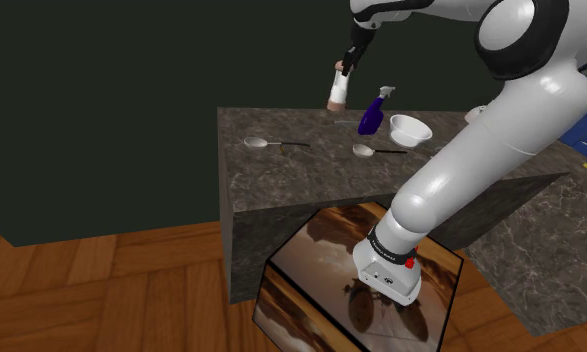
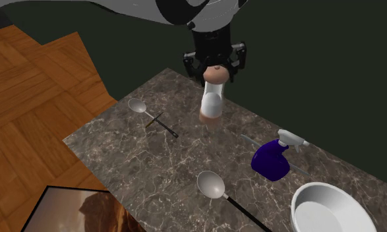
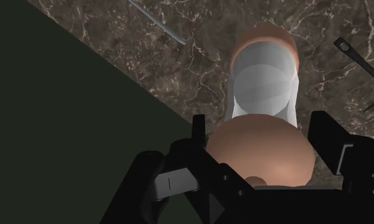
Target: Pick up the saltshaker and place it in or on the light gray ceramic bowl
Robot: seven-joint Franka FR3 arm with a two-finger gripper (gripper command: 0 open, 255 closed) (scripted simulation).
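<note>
The hand (image 2: 215, 70) pinches the upright saltshaker (image 2: 211, 102) by its top; the bowl (image 2: 320, 214) lies well apart toward the second exterior view's right, past the blue bottle (image 2: 271, 159).

Shoulder view: set high beside and behind the stand (image 1: 326, 285), facing down across the counter (image 1: 301, 168) toward the dark wall (image 1: 131, 100), at middle range. Second exterior view: nearer, steeply above the same counter, sharing the spray bottle (image 2: 271, 159) and bowl (image 2: 310, 198). Wrist view: on the hand (image 3: 262, 137), close above the saltshaker (image 3: 263, 83), common to all three.
</note>
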